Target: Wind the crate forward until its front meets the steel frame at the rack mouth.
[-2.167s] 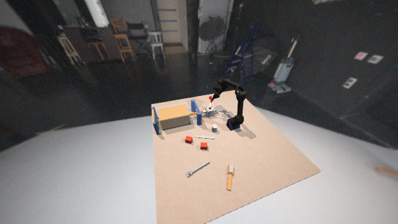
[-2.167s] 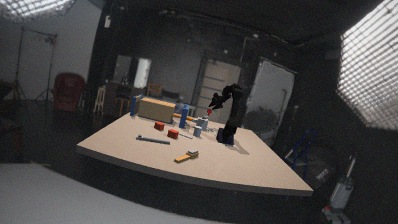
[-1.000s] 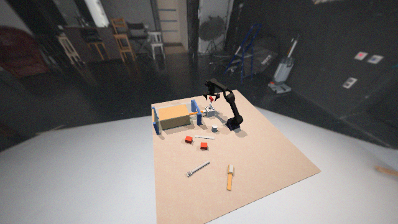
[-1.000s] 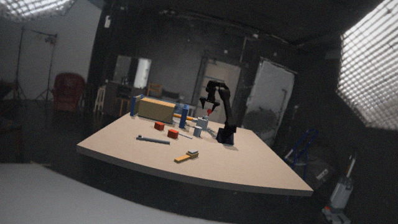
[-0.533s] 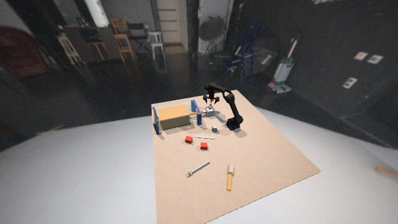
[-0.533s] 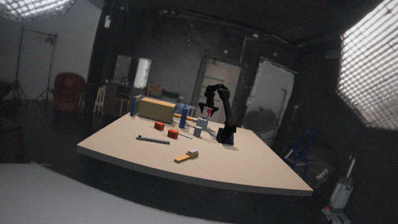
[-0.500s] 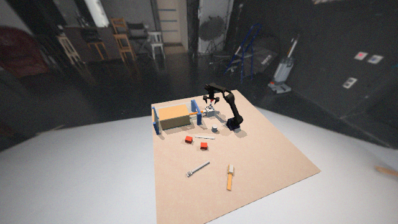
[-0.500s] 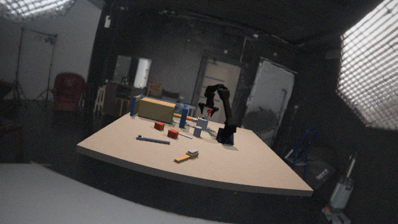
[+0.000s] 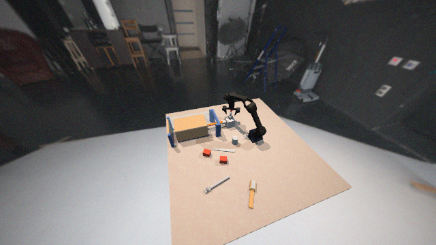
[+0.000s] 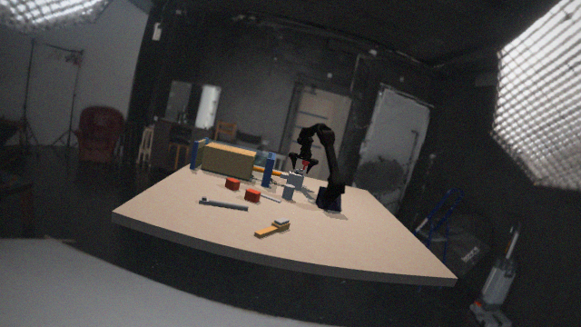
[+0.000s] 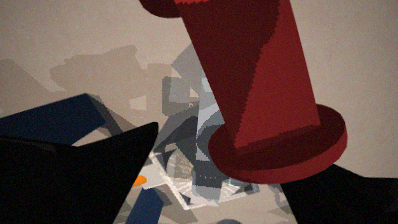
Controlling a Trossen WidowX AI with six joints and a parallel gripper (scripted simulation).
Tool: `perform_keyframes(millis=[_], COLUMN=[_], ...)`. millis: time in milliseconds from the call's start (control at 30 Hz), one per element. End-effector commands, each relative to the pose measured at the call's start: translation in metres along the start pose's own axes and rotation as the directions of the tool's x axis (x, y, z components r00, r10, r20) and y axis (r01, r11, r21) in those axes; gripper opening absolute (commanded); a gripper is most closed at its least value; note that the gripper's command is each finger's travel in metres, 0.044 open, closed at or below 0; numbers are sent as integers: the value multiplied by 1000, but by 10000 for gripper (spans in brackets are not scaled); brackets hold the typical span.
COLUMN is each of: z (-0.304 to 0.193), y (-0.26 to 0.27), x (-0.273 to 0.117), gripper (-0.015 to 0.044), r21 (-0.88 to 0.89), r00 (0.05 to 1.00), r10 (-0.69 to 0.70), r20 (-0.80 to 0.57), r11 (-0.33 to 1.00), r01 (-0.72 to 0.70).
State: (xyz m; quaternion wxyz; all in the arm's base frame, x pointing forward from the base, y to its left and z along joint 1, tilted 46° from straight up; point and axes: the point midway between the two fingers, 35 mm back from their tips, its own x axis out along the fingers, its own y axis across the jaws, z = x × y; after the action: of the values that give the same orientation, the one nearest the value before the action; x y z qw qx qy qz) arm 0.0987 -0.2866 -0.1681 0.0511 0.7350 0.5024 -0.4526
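The crate sits flat in the cubby, with a gap to the blue frame at its mouth. An orange strap runs from it to the grey winch. The winch handle stands on the winch; its red grip points up. The key and hole are hidden. My gripper is open above the winch, pointing down, its fingers around the level of the red grip, which looks nearer the right finger in the wrist view.
A grey cylinder stands near the winch. Two red blocks and a thin pale bar lie in front of the cubby. A grey wrench-like tool and a yellow-handled tool lie farther off.
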Motion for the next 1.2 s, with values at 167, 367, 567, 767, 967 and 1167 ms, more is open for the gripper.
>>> perform_keyframes(millis=[167, 367, 567, 767, 967, 1167], z=[0, 0, 0, 0, 0, -2], y=[0, 0, 0, 0, 0, 0], x=[0, 0, 0, 0, 0, -2], gripper=[282, 125, 65, 6, 0, 0], r21=[0, 0, 0, 0, 0, -1], r00=[1000, 1000, 1000, 1000, 1000, 999], r10=[0, 0, 0, 0, 0, 4], r20=[0, 0, 0, 0, 0, 33], r11=[1000, 1000, 1000, 1000, 1000, 1000], r01=[0, 0, 0, 0, 0, -4])
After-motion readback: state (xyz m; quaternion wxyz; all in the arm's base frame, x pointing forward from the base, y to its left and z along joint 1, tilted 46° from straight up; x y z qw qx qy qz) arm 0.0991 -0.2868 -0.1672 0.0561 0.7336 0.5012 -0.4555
